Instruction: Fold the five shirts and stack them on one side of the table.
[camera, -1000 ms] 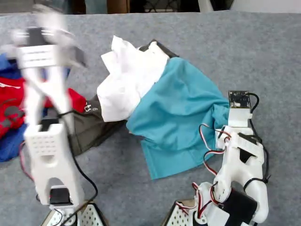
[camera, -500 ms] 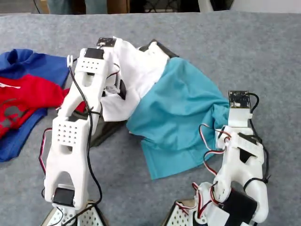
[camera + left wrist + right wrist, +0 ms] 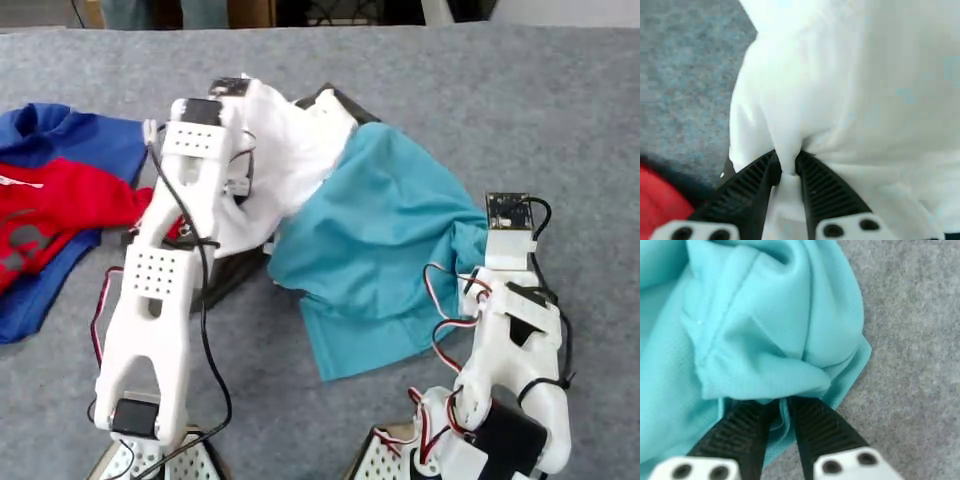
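grey, carpet-like cloth is seen covering the surface (image 3: 560, 110) from edge to edge in the high view. the teal shirt (image 3: 390, 240) is spread crumpled across the centre of the frame, and its right edge is gathered toward the right arm (image 3: 510, 340), which stands at the lower right. the left arm (image 3: 160, 290) is stretched from the lower left up to the upper centre-left, over the pile of clothes. the white shirt (image 3: 290, 150) is bunched at the upper centre and touches the teal shirt along its right side. the blue shirt (image 3: 70, 140) is laid at the left edge, well apart from the teal one, and the red shirt (image 3: 60, 205) is laid on top of it. a dark shirt (image 3: 225, 275) is partly seen beneath the white one. in the left wrist view, the left end effector (image 3: 787, 167) is closed on a pinched fold of the white shirt. in the right wrist view, the right end effector (image 3: 782, 407) is closed on the edge of the teal shirt, with a strip of fabric caught between its black fingers (image 3: 812, 427).
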### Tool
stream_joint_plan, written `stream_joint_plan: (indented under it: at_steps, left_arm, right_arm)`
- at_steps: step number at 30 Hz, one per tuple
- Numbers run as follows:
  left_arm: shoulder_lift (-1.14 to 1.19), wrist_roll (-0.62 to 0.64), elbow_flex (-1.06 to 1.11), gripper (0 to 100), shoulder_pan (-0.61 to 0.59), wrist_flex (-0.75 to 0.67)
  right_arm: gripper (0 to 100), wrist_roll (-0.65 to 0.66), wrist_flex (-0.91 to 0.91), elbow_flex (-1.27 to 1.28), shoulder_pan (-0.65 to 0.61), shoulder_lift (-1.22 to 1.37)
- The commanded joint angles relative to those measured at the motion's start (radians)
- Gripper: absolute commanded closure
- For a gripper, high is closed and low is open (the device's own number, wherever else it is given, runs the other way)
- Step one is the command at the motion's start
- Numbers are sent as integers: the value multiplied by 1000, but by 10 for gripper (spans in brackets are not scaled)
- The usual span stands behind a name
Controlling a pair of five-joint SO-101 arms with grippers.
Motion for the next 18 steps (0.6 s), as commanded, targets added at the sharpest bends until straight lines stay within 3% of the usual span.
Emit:
stream_joint_plan:
  at_steps: [1, 7, 15, 18]
  left_arm:
    - [-44, 9, -108, 971, -176, 20]
    - [-203, 9, -228, 971, -318, 20]
    - [-431, 9, -426, 971, -424, 14]
    - [-517, 9, -420, 971, -486, -49]
  right_arm:
    - [985, 8, -15, 2, -11, -19]
    - [984, 8, -15, 2, -11, -19]
    - [984, 8, -15, 2, -11, -19]
    - [984, 8, -15, 2, -11, -19]
